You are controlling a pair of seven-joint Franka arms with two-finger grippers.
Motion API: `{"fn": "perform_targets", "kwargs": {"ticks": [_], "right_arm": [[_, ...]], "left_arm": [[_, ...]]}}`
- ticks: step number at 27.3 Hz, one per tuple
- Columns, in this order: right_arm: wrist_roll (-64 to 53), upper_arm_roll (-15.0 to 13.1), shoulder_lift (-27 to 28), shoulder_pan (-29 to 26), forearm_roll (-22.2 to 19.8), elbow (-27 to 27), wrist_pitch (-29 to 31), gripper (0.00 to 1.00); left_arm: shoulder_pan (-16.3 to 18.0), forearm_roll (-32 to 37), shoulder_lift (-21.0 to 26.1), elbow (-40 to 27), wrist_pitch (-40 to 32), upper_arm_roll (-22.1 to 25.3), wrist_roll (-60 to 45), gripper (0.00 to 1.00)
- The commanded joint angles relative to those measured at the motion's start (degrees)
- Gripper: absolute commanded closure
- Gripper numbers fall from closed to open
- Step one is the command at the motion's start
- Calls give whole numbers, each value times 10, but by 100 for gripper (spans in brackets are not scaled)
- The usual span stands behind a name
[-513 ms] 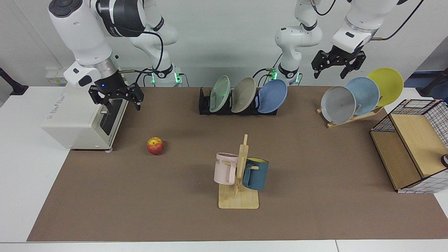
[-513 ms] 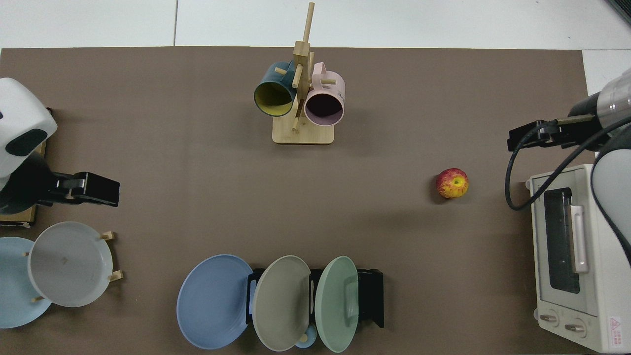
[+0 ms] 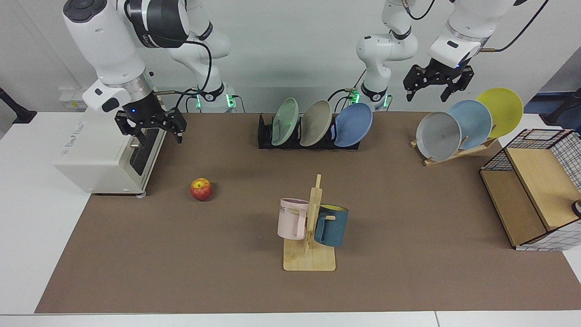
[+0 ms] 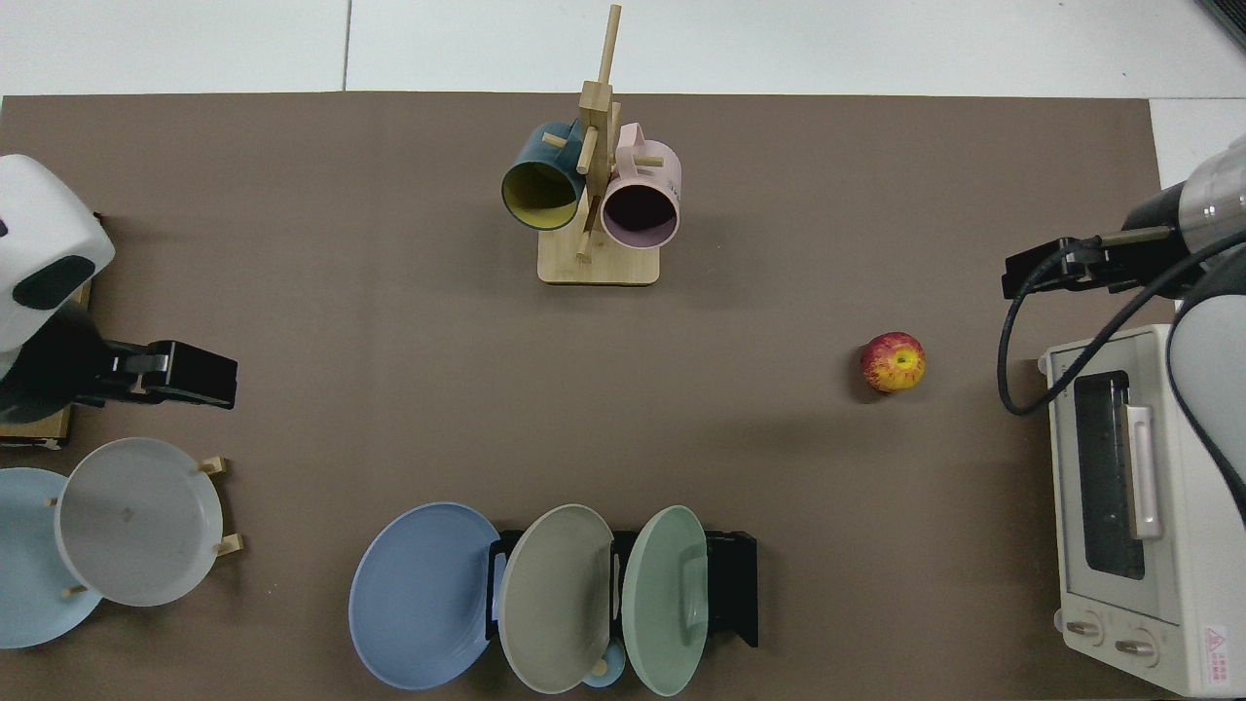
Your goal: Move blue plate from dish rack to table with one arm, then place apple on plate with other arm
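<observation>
The blue plate (image 3: 353, 124) (image 4: 421, 594) leans at one end of the black dish rack (image 3: 264, 136) (image 4: 735, 584), next to a beige plate and a green plate. A red apple (image 3: 201, 189) (image 4: 893, 361) with a yellow patch lies on the brown table (image 3: 408, 218). My right gripper (image 3: 152, 135) (image 4: 1046, 268) hangs open and empty in front of the toaster oven, above and behind the apple. The left gripper (image 3: 426, 96) (image 4: 185, 375) hovers open and empty above the wooden plate stand, well off to the side of the blue plate.
A white toaster oven (image 3: 104, 154) stands near the apple. A mug tree (image 3: 311, 227) with a pink mug and a teal mug occupies the middle front. A slanted wooden stand (image 3: 454, 152) holds grey, pale-blue and yellow plates. A wire-and-wood basket (image 3: 531, 190) sits beside it.
Neither gripper has moved. Plates, apple and rack have not moved.
</observation>
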Motion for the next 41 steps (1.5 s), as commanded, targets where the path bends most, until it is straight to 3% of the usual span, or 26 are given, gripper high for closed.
{"fn": "perform_targets", "kwargs": {"ticks": [1, 7, 17, 22, 29, 37, 41], "right_arm": [[9, 5, -11, -6, 8, -13, 11, 0], [9, 5, -11, -6, 8, -13, 11, 0], [9, 5, -11, -6, 8, -13, 11, 0], [9, 5, -11, -6, 8, -13, 11, 0], [9, 5, -11, -6, 8, -13, 11, 0], [9, 6, -11, -6, 8, -13, 11, 0], [9, 5, -11, -6, 8, -13, 11, 0]], "left_arm": [[3, 1, -14, -16, 0, -1, 1, 0], [-2, -1, -28, -43, 7, -1, 2, 0], [-4, -46, -136, -270, 144, -10, 7, 0], [-22, -48, -145, -345, 172, -18, 9, 0], [-36, -53, -164, -476, 270, -28, 7, 1], [-43, -71, -164, -542, 290, -50, 9, 1], [-45, -81, -165, -544, 279, -52, 1, 1]]}}
